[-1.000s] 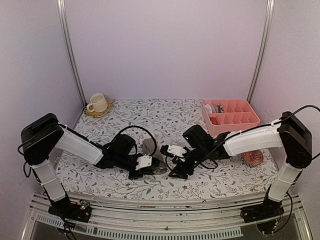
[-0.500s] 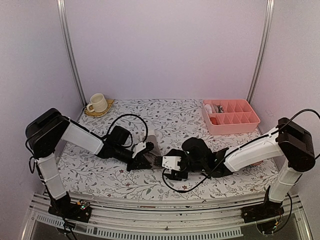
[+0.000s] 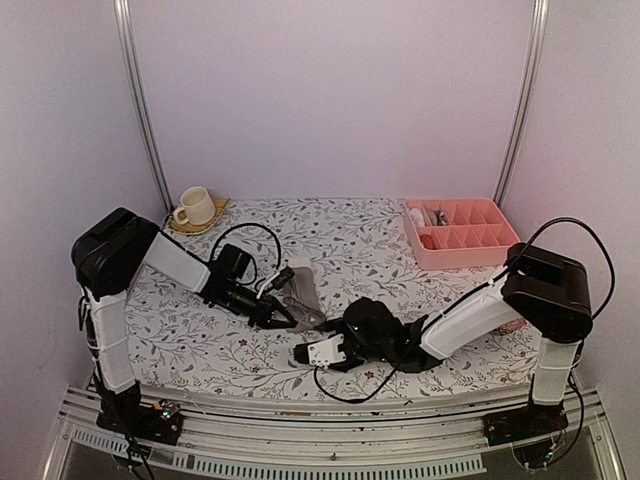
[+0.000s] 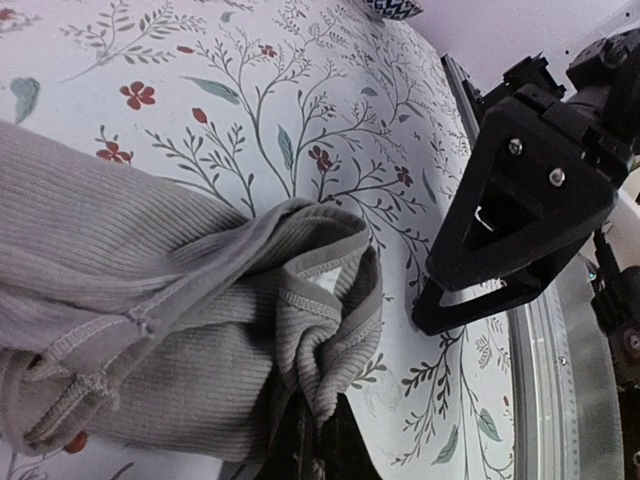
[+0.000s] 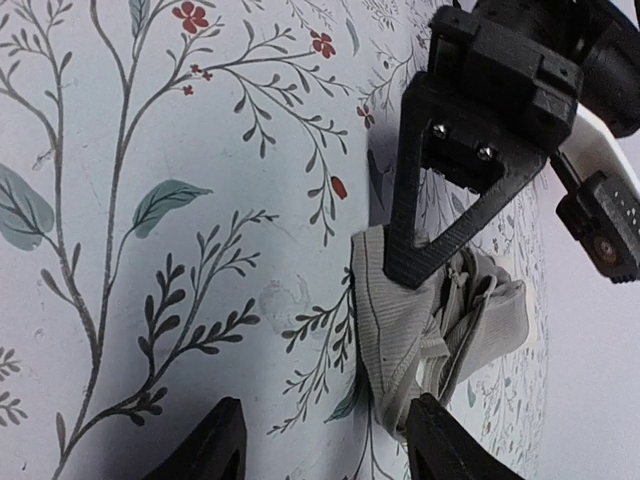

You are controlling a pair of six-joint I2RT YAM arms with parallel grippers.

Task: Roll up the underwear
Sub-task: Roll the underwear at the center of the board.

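The taupe ribbed underwear (image 3: 303, 288) lies bunched on the floral table (image 3: 350, 235), just left of centre. My left gripper (image 3: 291, 317) is shut on the cloth's near corner. In the left wrist view, the corner of the underwear (image 4: 170, 330) is folded and pinched between the dark fingers (image 4: 322, 445). My right gripper (image 3: 304, 356) lies low on the table just in front, jaws open. Through the right wrist camera the underwear (image 5: 395, 320) touches the right-hand fingertip of my right gripper (image 5: 325, 445), and the gap between the fingers shows only tablecloth. The left gripper's black finger (image 5: 455, 170) rests on the cloth.
A pink divided box (image 3: 462, 232) stands at the back right. A cream cup (image 3: 196, 206) sits on a coaster at the back left. The right gripper's black finger (image 4: 520, 200) sits close beside the cloth in the left wrist view. The table's near edge is just in front of the right gripper.
My right gripper has swung left, down to the table, with its jaws somewhat narrower. My left gripper has drawn back toward the left, still on the cloth.
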